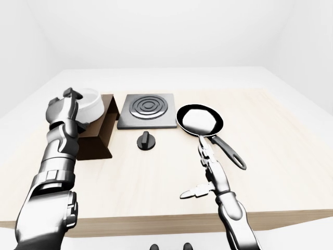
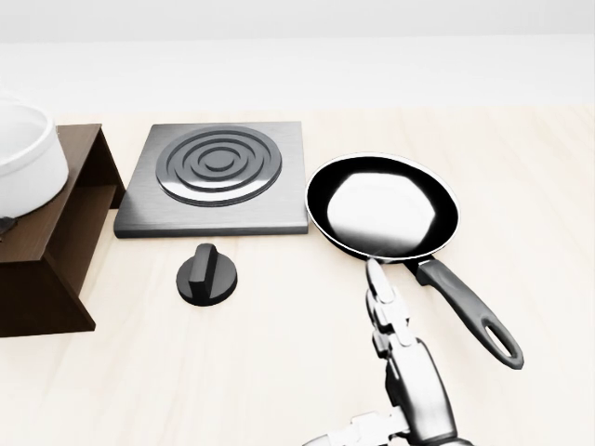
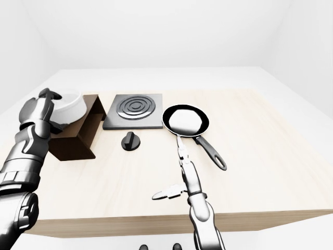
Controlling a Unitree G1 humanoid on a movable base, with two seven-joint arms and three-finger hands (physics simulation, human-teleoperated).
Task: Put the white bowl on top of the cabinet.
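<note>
The white bowl [image 1: 91,104] sits on top of the dark brown cabinet [image 1: 99,141] at the left of the left-eye view. My left hand [image 1: 70,108] is at the bowl's left side, closed on its rim from above. The head view shows the bowl [image 2: 23,158] cut off at the left edge and the cabinet [image 2: 51,269] below it. My right hand [image 1: 193,172] is open and empty over the table, fingers straight, just left of the pan's handle.
A grey hob plate [image 1: 146,110] with ring burner lies right of the cabinet. A black knob [image 1: 146,140] stands below it. A black frying pan [image 1: 200,120] lies to the right, handle [image 1: 229,151] pointing to the lower right. The wooden table's near edge [image 1: 171,224] runs below my hands.
</note>
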